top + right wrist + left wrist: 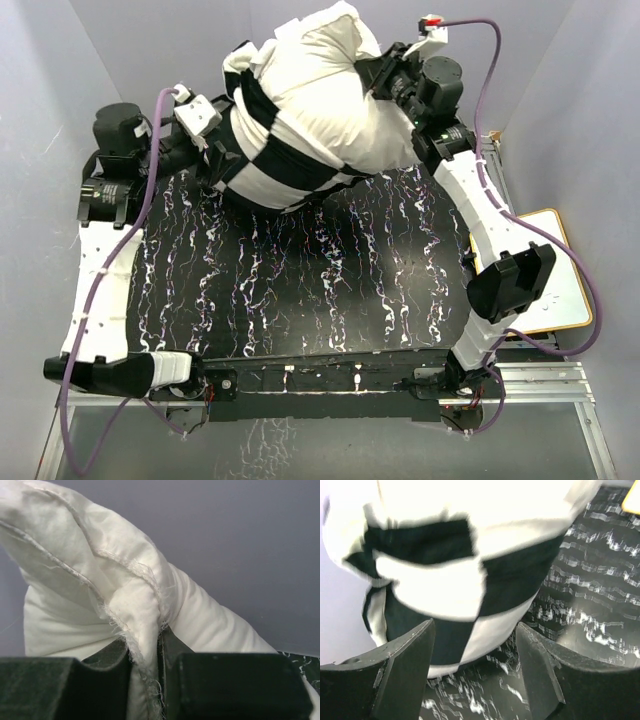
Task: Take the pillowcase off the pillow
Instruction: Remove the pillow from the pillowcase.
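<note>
**Top external view: one thin pinch carries the pillow while the cover hangs loose**

The main risk is at the right end effector (161,645). It is clamped on only a narrow fold of frayed seam at one corner of the big plump off-white fabric pillow (330,80), and that pinch seems to bear much of the cushion's weight. A hard tug on the cover could drag the fold out, and the pillow would likely drop onto the black white-streaked surface (300,290) with the cover on it.

The second risk is at the left end effector (475,630). Its fingers stand apart with nothing between them, just short of the soft plush black-and-white checkered pillowcase (270,170). If it closes too deep it may catch the cushion along with the cover, and the two arms would then pull against each other rather than strip the cover off.

The pillow sits at the upper centre of the frame, bare across its upper right part. The pillowcase is bunched around its lower left part, its big squares wrinkled and folded over one another. Whether the lower end touches the surface I cannot tell.
</note>
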Controlling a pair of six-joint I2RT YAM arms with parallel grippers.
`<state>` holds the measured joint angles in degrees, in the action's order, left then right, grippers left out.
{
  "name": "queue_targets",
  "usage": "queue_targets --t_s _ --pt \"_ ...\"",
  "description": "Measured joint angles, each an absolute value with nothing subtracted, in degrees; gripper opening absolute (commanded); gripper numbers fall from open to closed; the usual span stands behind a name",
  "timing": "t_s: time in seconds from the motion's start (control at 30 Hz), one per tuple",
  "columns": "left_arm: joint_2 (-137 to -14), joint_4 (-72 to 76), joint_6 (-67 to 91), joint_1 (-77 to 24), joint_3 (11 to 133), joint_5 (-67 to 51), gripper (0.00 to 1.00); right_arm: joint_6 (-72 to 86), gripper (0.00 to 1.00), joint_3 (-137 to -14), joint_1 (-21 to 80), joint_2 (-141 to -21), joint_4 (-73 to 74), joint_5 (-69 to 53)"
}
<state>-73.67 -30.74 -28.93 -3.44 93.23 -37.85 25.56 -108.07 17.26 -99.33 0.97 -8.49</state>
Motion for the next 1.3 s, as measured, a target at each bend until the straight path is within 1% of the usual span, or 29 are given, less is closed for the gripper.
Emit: queue_targets --t_s 0.1,0.17,0.2,0.3,0.33,0.4,0.43,0.47,0.63,0.73,0.87,1.0,1.2,1.3 --pt "-73.28 -33.52 -30.09 -7.38 101.6 -38.94 0.66 25.3 0.08 -111.18 20.4 -100.57 2.81 -7.18" --pt "-72.34 -34.5 -31.14 -8.6 103.11 -39.05 0.68 25.08 0.08 -112.07 22.13 -100.57 3.44 -6.74" --pt "-71.85 -34.92 -31.44 -8.91 102.87 -38.72 0.71 24.99 0.08 -112.4 23.31 -100.57 3.68 -6.46" --pt "-70.98 -34.98 -31.62 -8.97 98.89 -35.44 0.77 25.39 0.08 -112.73 24.58 -100.27 4.51 -5.54" --pt "-71.11 -35.14 -31.79 -8.97 97.17 -34.15 0.86 26.2 0.08 -112.53 23.86 -100.09 4.84 -5.96" --pt "-72.01 -35.03 -32.27 -8.99 92.68 -31.07 0.89 29.19 0.08 -110.45 20.75 -98.87 5.13 -7.77" --pt "-72.64 -34.92 -32.62 -8.97 90.63 -29.67 0.94 30.39 0.08 -109.12 18.61 -98.06 5.78 -8.23" --pt "-73.6 -34.83 -32.62 -8.97 88.07 -27.88 0.95 30.98 0.08 -107.55 15.94 -97.21 6.42 -8.08" --pt "-78.87 -31.22 -32.6 -8.71 78.39 -20.21 0.96 31.03 0.08 -98.43 5.04 -94.96 8.49 -4.54" --pt "-81.49 -28.23 -31.99 -8.19 76.34 -18.46 0.97 29.82 0.08 -93.03 1.43 -95.33 10.28 -2.13" --pt "-83.29 -23.55 -30.22 -7.84 74.46 -19.16 0.97 27.16 0.08 -90.83 0.75 -98.59 15.33 0.51" --pt "-86.28 -19.11 -29.43 -7.81 72.25 -19.64 0.97 24.97 0.08 -86.76 1.19 -101.36 18.55 0.47" --pt "-96.4 -14.66 -30.13 -7.81 69.01 -18.57 0.97 23.31 0.08 -80.86 2.22 -100.77 15.92 1.41" --pt "-98.5 -11.99 -31.94 -7.79 64.97 -16.93 0.97 22.48 0.08 -79.15 2.22 -100.29 14.2 1.98"
